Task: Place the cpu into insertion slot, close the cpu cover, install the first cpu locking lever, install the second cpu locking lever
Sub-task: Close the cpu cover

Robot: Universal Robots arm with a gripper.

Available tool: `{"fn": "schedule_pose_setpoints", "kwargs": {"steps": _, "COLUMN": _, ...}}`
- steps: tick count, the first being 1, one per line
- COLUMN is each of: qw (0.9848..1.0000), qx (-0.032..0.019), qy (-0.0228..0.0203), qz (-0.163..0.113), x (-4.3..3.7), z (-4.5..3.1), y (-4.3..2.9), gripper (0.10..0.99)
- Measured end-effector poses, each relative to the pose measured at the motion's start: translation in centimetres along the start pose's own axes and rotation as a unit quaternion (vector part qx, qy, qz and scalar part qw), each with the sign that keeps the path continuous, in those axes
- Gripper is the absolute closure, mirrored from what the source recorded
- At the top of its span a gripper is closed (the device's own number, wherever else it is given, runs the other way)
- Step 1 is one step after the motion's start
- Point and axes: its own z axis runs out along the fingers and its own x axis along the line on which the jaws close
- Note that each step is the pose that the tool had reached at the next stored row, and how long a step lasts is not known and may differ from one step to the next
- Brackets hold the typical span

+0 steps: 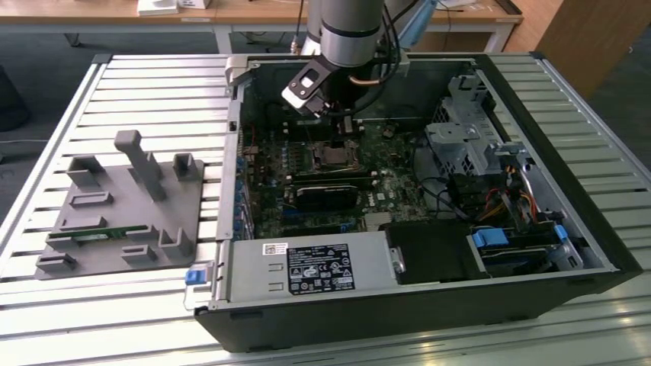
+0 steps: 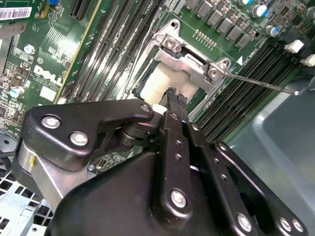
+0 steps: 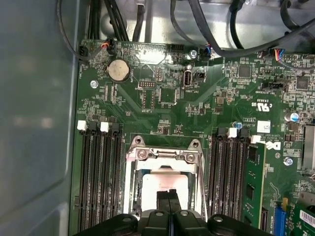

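Observation:
My gripper [image 3: 169, 195] hangs low over the insertion slot [image 1: 334, 157] inside the open computer case, its black fingers [image 2: 173, 101] pressed together with nothing between them. The cpu [image 3: 162, 181] lies in the slot, its pale metal top showing through the cut-out of the cpu cover [image 3: 165, 156], which lies down around it. The fingertips are just over or touching the cpu's top; I cannot tell which. A thin metal locking lever [image 2: 261, 83] sticks out from a corner of the cover over the memory slots. Another thin lever [image 3: 202, 182] runs along the cover's side.
Long black memory slots [image 3: 101, 177] flank the socket on both sides. A drive cage [image 1: 463, 141] and cables stand at the exterior view's right inside the case. A grey fixture plate [image 1: 122, 213] with upright posts lies on the slatted table at the exterior view's left.

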Motion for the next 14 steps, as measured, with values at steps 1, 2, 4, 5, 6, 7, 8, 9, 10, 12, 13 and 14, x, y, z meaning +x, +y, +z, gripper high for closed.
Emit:
{"fn": "schedule_pose_setpoints", "kwargs": {"steps": 1, "qw": 1.0, "qx": -0.0001, "qy": 0.0001, "qz": 0.0, "x": 0.0, "z": 0.03, "y": -0.06, "gripper": 0.969}}
{"fn": "schedule_pose_setpoints", "kwargs": {"steps": 2, "qw": 1.0, "qx": -0.0001, "qy": 0.0, "qz": 0.0, "x": 0.01, "z": 0.05, "y": -0.1, "gripper": 0.969}}
{"fn": "schedule_pose_setpoints", "kwargs": {"steps": 4, "qw": 1.0, "qx": -0.0002, "qy": 0.0, "qz": 0.0, "x": 0.01, "z": 0.12, "y": -0.2, "gripper": 0.969}}
{"fn": "schedule_pose_setpoints", "kwargs": {"steps": 5, "qw": 1.0, "qx": -0.0002, "qy": 0.0, "qz": 0.0, "x": 0.01, "z": 0.15, "y": -0.28, "gripper": 0.969}}
{"fn": "schedule_pose_setpoints", "kwargs": {"steps": 6, "qw": 1.0, "qx": -0.0002, "qy": 0.0, "qz": 0.0, "x": 0.02, "z": 0.18, "y": -0.35, "gripper": 0.969}}
{"fn": "schedule_pose_setpoints", "kwargs": {"steps": 7, "qw": 1.0, "qx": -0.0002, "qy": -0.0001, "qz": 0.0, "x": 0.02, "z": 0.18, "y": -0.39, "gripper": 0.969}}
{"fn": "schedule_pose_setpoints", "kwargs": {"steps": 8, "qw": 1.0, "qx": -0.0002, "qy": -0.0001, "qz": 0.0, "x": 0.02, "z": 0.18, "y": -0.42, "gripper": 0.969}}
{"fn": "schedule_pose_setpoints", "kwargs": {"steps": 9, "qw": 1.0, "qx": -0.0002, "qy": 0.0, "qz": 0.0, "x": 0.02, "z": 0.21, "y": -0.45, "gripper": 0.969}}
{"fn": "schedule_pose_setpoints", "kwargs": {"steps": 10, "qw": 1.0, "qx": -0.0003, "qy": 0.0001, "qz": 0.0, "x": 0.02, "z": 0.24, "y": -0.48, "gripper": 0.969}}
{"fn": "schedule_pose_setpoints", "kwargs": {"steps": 12, "qw": 1.0, "qx": -0.0003, "qy": 0.0, "qz": 0.0, "x": 0.03, "z": 0.27, "y": -0.67, "gripper": 0.969}}
{"fn": "schedule_pose_setpoints", "kwargs": {"steps": 13, "qw": 1.0, "qx": -0.0003, "qy": 0.0, "qz": 0.0, "x": 0.03, "z": 0.31, "y": -0.8, "gripper": 0.969}}
{"fn": "schedule_pose_setpoints", "kwargs": {"steps": 14, "qw": 1.0, "qx": -0.0003, "qy": 0.0001, "qz": 0.0, "x": 0.04, "z": 0.36, "y": -0.94, "gripper": 0.969}}
